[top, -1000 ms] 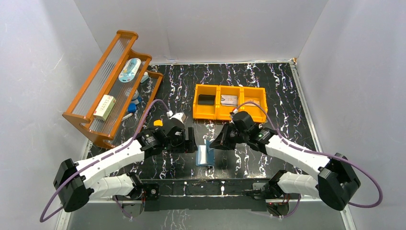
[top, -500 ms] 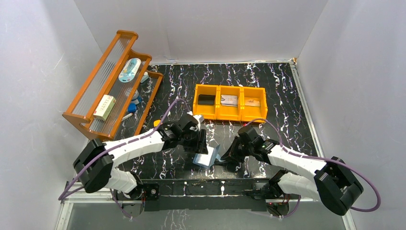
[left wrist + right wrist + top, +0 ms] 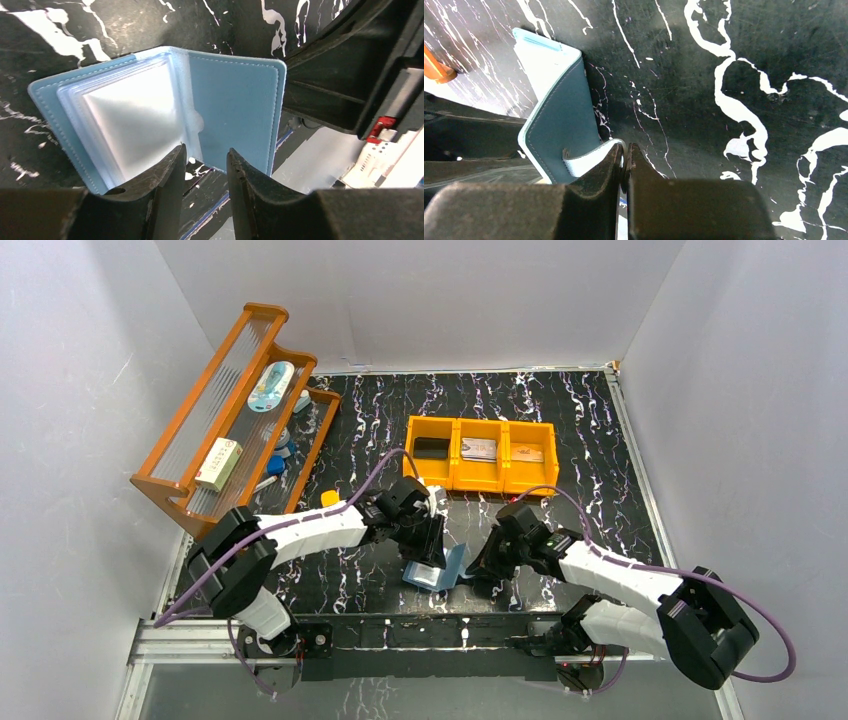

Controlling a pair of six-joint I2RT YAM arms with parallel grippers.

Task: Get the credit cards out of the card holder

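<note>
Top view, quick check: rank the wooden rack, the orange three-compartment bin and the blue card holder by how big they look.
Largest to smallest:
1. wooden rack
2. orange bin
3. card holder
No close calls.

card holder (image 3: 432, 575): 1 | orange bin (image 3: 440, 477): 1 | wooden rack (image 3: 160, 483): 1

Card holder (image 3: 230, 110) lies open on the black marbled table (image 3: 75, 30) | clear sleeves (image 3: 130, 120) stacked on its left half, right flap bare pale blue | left gripper (image 3: 204, 165) fingers slightly apart, tips at the fold's near edge
</note>
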